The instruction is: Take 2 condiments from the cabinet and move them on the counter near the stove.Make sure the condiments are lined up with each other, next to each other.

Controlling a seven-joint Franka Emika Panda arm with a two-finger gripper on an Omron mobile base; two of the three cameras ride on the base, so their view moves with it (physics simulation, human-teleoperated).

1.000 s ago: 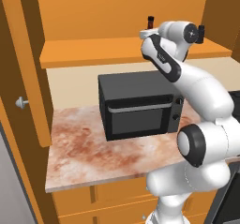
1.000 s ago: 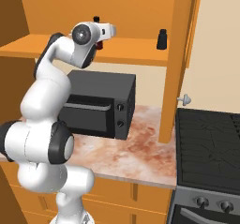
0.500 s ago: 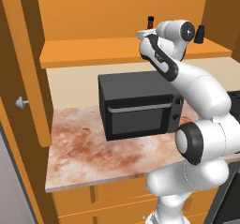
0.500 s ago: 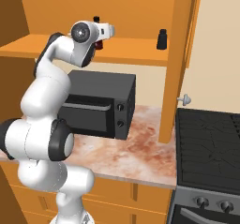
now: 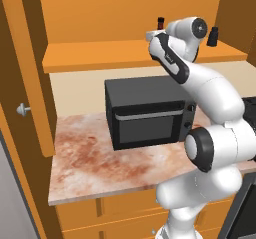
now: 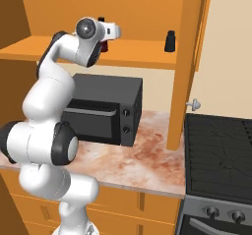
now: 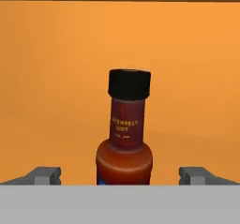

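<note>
The slim dark red sauce bottle (image 7: 124, 138) with a black cap stands upright on the cabinet shelf (image 5: 100, 55), straight ahead in the hand view. My gripper (image 7: 119, 177) is open, with one fingertip on each side of the bottle's lower body and not touching it. From the right base view the hand (image 6: 111, 31) hangs at shelf height just in front of the bottle (image 6: 102, 20). The dark tapered shaker (image 6: 170, 41) stands further right on the same shelf, also seen as the shaker (image 5: 213, 36) from the left. The marbled counter (image 6: 152, 160) lies below, with the black stove (image 6: 221, 150) at its right end.
A black microwave (image 5: 145, 113) sits on the counter under the shelf. The open cabinet door with a round knob (image 5: 22, 109) hangs at the left, and another door panel with a knob (image 6: 193, 103) stands between the counter and the stove.
The hand has edged slightly closer to the sauce bottle. The jaws stay open and the bottle and shaker have not moved.
</note>
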